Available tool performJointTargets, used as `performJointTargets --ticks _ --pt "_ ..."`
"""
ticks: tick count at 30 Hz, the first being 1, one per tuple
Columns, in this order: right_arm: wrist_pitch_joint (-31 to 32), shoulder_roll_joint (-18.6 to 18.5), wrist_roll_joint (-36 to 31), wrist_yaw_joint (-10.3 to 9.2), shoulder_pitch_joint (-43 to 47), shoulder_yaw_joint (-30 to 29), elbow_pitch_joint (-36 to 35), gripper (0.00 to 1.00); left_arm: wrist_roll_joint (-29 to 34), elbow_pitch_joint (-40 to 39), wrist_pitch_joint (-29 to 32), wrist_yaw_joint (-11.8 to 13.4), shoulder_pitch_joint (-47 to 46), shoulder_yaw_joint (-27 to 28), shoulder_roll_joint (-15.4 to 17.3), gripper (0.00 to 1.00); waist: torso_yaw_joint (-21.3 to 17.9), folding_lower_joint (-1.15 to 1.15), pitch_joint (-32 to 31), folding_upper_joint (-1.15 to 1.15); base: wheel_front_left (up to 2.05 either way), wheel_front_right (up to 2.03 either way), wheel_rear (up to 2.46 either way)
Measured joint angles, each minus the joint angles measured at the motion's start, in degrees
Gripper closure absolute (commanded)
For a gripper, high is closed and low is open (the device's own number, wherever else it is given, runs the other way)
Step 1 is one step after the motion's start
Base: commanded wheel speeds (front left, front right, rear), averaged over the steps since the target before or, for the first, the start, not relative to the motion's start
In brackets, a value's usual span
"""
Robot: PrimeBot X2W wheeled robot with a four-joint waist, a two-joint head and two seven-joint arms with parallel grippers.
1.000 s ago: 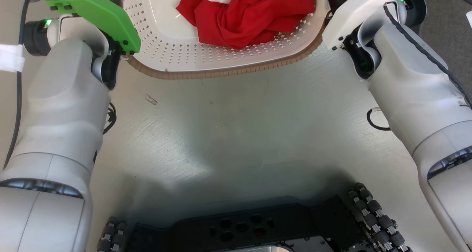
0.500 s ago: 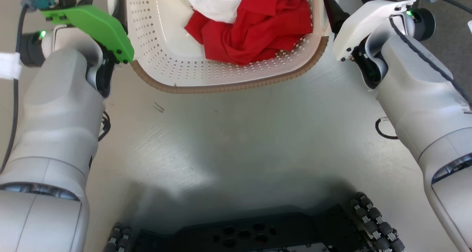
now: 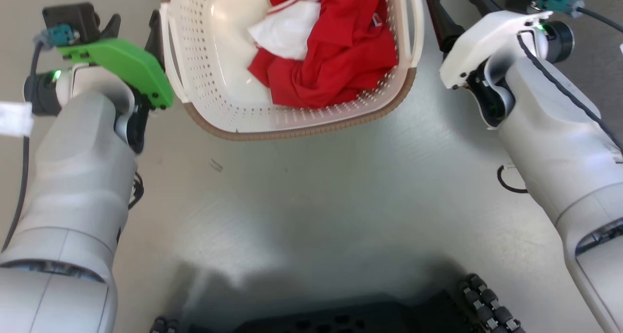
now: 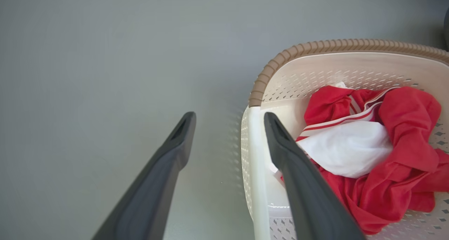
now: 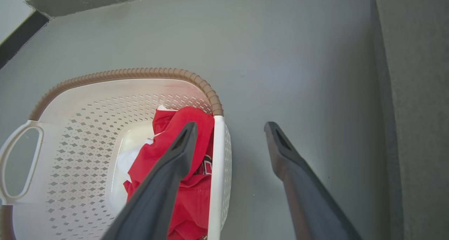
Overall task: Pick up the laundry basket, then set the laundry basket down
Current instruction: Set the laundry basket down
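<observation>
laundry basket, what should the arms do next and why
Probably raise both arms straight up, clear of the rim: the laundry basket seems to rest on the floor, and the left gripper and right gripper have open jaws outside its side walls, gripping nothing.

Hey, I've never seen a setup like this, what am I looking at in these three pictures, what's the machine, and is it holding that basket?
This is a wheeled robot with two arms, each ending in a gripper with two long dark fingers. The big picture comes from a camera on its head, looking down at the floor. The other two come from cameras on its wrists, each looking along that arm's own fingers.

On the floor sits the laundry basket, cream-white with small holes and a brown rim. Inside lie red clothes and a white cloth.

Nothing is held. The left gripper is open, both its fingers outside the basket's side wall without squeezing it. The right gripper is open too, both its fingers outside the opposite side.
</observation>
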Motion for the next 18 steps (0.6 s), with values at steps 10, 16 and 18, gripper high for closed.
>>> performJointTargets --ticks 10,16,18 --pt "0.0 -2.4 -0.7 0.00 5.2 -3.3 -6.6 0.00 1.5 -3.0 -1.2 0.0 3.9 -1.2 0.9 0.00 -0.1 0.00 -7.0 0.00 0.00 0.00 0.00" --pt "0.0 -2.7 -2.2 -0.23 8.4 -5.5 -11.0 0.00 2.9 -9.5 -1.1 0.1 5.6 -0.5 2.8 0.00 -0.1 0.00 -11.7 0.00 0.00 0.00 0.00" --pt "0.0 -2.8 -2.6 -0.68 9.7 -6.2 -12.3 0.00 3.3 -12.2 -1.2 0.6 6.5 0.1 3.1 0.00 -0.1 0.00 -13.3 0.00 0.00 0.00 0.00"
